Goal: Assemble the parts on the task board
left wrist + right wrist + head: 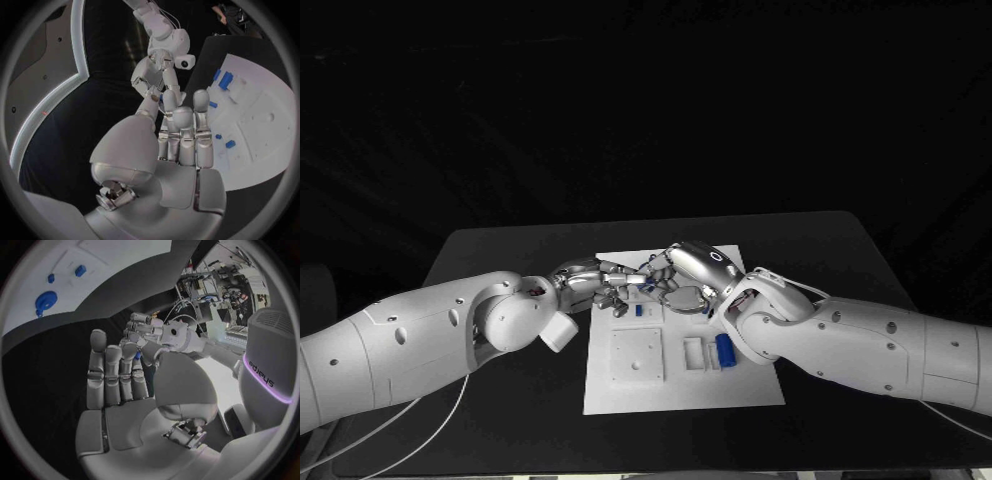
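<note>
Hands meet above the far end of the white task board (pixel 678 390): the left hand (pixel 593 283) and the right hand (pixel 678 283) have their fingertips together around a small blue part (pixel 160 98), though I cannot tell which one actually grips it. Nearer, a blue cylindrical part (pixel 724 350) lies next to a rectangular recess on the flat, matte board's right side, beside a white block (pixel 694 353).

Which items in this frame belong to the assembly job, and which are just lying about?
Part of the job:
task board
blue cylinder part lying on the board
small blue parts on the board
left hand and right hand, meeting above the board's far end

Just there:
black table
cables under the left arm
</note>
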Motion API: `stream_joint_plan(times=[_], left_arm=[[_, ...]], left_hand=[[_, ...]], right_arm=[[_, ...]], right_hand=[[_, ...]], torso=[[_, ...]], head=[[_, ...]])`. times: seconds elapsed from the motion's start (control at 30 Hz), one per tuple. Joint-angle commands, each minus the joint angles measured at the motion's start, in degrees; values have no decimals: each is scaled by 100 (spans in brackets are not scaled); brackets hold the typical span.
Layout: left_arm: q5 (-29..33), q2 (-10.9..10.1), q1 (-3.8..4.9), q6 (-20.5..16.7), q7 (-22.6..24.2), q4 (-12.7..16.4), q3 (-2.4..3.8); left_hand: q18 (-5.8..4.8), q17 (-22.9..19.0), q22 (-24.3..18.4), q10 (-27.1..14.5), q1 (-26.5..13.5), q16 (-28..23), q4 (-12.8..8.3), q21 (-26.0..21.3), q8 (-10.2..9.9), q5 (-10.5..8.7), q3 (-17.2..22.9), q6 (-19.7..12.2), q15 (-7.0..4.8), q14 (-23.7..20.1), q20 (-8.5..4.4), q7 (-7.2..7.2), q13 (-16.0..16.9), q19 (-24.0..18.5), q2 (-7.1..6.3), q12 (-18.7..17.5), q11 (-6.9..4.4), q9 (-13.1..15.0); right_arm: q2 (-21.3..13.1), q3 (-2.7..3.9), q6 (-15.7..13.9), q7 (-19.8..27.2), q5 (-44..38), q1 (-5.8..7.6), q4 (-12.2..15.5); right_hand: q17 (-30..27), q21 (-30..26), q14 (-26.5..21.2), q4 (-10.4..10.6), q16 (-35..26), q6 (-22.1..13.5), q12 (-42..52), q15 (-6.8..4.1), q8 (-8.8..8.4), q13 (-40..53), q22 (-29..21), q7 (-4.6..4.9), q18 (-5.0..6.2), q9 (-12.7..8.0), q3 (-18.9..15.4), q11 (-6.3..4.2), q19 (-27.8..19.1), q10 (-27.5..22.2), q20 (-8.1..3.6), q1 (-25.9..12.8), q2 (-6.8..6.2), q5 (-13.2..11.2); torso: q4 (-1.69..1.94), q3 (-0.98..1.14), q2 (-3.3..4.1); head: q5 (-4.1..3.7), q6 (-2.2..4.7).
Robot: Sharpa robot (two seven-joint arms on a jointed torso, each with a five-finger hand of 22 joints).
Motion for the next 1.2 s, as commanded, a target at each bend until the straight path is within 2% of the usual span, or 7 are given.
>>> stream_joint_plan(times=[0.03, 0.37, 0.5, 0.7, 0.93, 1.07, 1.2], left_arm=[[28, 26, 8, 178, 157, 35, 6], [28, 21, 8, 97, 202, 5, 6], [-27, 14, 8, 103, 152, -3, 6], [-92, 11, 8, 162, 57, -2, 5], [-106, 9, 8, 219, -64, 3, 5], [-107, 8, 8, 211, -141, -9, 5], [-126, 4, 8, 206, -237, -29, 5]], left_hand=[[-25, -5, 4, 2, 75, 28, -49, 9, 18, -28, 14, 105, -24, -14, -22, -21, 6, -31, 35, 32, -19, 0], [-61, 11, 21, 92, 299, 54, -119, 39, 27, 1, 147, 569, -57, 16, -64, -103, -11, -28, 426, -11, -26, 11], [-61, 21, 27, 89, 335, 64, -168, 47, 1, 9, 132, 596, -50, 20, -63, -93, -12, -30, 411, -30, -34, 9], [-47, -10, 21, 88, 123, 44, -95, 44, -3, -2, -45, 386, -25, 13, -43, -28, -7, -31, 231, -43, -23, 1], [-14, -16, 2, 63, -354, 41, 183, 33, -12, -57, -331, -101, 31, -3, 2, 85, -5, -22, -152, -61, 31, -9], [0, -9, -2, 8, -445, 48, 298, 29, -3, -62, -356, -384, 59, -24, 22, 140, 10, -22, -291, -44, 60, -12], [42, 11, 5, -98, -394, 89, 729, 25, 23, -62, 18, -695, 98, -72, 66, 203, 70, -33, -674, 67, 102, -4]], right_arm=[[-6, 1, 198, -78, -19, -6, -19], [-19, 1, 190, -85, -20, -6, -17], [-24, 1, 170, -89, -19, -6, -13], [-29, 1, 154, -95, -14, -6, -8], [-31, 1, 161, -94, -6, -6, -8], [-31, 1, 156, -87, 3, -6, -6], [-34, 2, 140, -78, 18, -7, 2]], right_hand=[[6, 19, -34, -19, -27, 37, -19, -10, 38, 5, 98, 39, 23, -1, -2, -12, -40, -2, 1, -41, 0, -13], [6, 19, -34, -19, -27, 37, -19, -10, 38, 5, 98, 39, 23, -1, -2, -12, -40, -2, 1, -41, 0, -13], [6, 19, -34, -19, -27, 37, -19, -10, 38, 5, 98, 39, 23, -1, -2, -12, -40, -2, 1, -41, 0, -13], [6, 19, -34, -19, -27, 37, -19, -10, 38, 5, 98, 39, 23, -1, -2, -12, -40, -2, 1, -41, 0, -13], [6, 19, -34, -19, -27, 37, -19, -10, 38, 5, 98, 39, 23, -1, -2, -12, -40, -2, 1, -41, 0, -13], [6, 19, -34, -19, -27, 37, -19, -10, 38, 5, 98, 39, 23, -1, -2, -12, -40, -2, 1, -41, 0, -13], [13, 43, -31, -45, -25, 42, -24, -11, 39, 20, 97, 39, 26, 0, 2, -12, -47, 1, 0, -47, 15, -13]], torso=[[0, 0, -1], [0, 2, 1], [1, 2, 2], [2, 1, 0], [0, 1, 2], [0, -1, 0], [1, 2, 1]], head=[[4, 4], [-2, 0], [-8, 4], [-6, 9], [-9, 5], [-10, 2], [-11, -1]])
